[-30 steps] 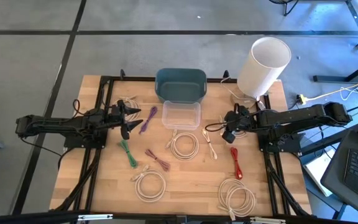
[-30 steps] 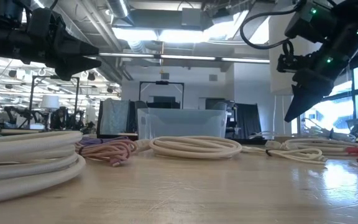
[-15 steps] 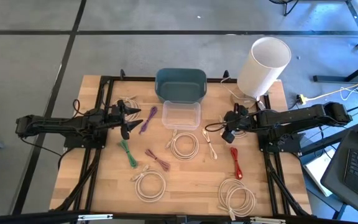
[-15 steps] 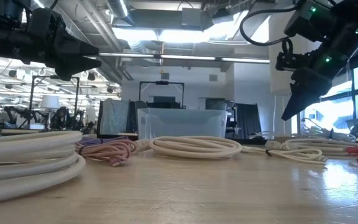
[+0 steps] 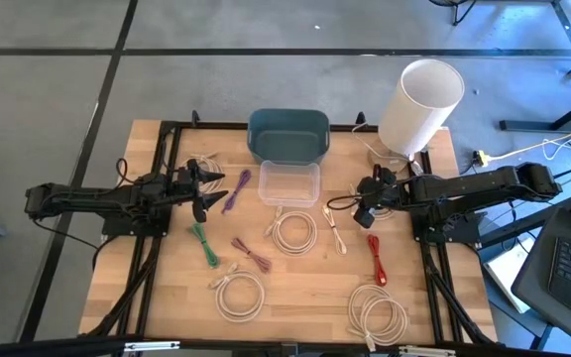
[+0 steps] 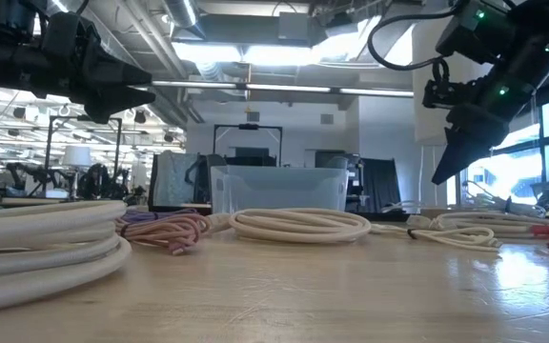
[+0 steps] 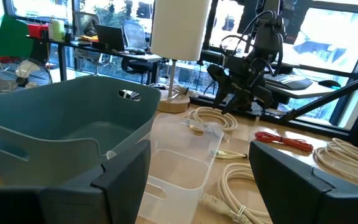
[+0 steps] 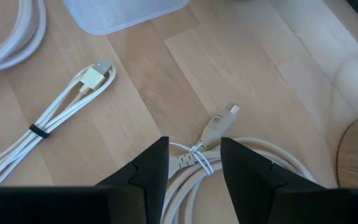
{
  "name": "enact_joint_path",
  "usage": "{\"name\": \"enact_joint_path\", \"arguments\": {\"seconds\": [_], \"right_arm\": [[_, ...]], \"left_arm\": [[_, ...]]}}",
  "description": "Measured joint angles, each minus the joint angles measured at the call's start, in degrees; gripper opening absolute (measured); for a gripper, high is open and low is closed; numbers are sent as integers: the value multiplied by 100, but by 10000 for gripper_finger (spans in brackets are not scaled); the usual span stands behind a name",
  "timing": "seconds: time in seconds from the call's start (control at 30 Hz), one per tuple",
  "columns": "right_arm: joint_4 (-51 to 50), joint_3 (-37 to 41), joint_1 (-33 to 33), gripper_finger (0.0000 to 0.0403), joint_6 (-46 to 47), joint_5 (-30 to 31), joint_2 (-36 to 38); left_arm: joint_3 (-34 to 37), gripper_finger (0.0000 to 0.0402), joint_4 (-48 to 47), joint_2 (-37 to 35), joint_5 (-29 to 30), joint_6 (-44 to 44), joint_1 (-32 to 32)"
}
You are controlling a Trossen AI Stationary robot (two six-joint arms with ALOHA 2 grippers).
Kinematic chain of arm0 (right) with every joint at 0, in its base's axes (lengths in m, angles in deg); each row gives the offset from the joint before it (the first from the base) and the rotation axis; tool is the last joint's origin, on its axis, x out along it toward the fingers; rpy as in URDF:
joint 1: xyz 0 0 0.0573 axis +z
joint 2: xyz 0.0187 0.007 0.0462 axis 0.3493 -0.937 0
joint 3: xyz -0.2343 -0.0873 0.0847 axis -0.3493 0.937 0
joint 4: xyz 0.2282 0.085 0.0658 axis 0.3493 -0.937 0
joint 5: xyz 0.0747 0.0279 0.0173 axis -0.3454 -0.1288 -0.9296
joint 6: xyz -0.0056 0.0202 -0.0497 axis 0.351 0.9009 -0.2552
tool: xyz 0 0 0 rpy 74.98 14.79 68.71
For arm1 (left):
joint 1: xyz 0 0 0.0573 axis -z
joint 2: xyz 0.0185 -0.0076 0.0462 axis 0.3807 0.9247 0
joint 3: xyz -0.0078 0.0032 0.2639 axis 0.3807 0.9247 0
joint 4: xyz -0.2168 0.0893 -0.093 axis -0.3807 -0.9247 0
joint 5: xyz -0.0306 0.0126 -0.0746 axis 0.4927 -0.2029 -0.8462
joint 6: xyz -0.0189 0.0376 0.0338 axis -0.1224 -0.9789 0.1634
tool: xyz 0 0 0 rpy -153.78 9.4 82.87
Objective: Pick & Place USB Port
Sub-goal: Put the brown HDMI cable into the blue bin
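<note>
your right end effector, part open and empty, hovers over the white cable's plug; centre it before closing.

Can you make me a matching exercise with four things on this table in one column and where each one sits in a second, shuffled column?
Things
1. teal plastic bin
2. clear plastic container
3. red bundled cable
4. green bundled cable

Places, seen from above
A. directly in front of the teal bin, touching it
B. on the left arm's side, below the open left gripper
C. at the middle of the table's far edge
D. on the right arm's side, below the right gripper

Pairs: 1-C, 2-A, 3-D, 4-B
</note>
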Motion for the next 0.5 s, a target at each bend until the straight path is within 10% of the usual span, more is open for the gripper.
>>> {"name": "enact_joint_path", "arguments": {"seconds": [0.5], "right_arm": [[62, 0, 1, 148, 8, 2, 0]], "left_arm": [[0, 267, 0, 0, -1, 0, -1]]}}
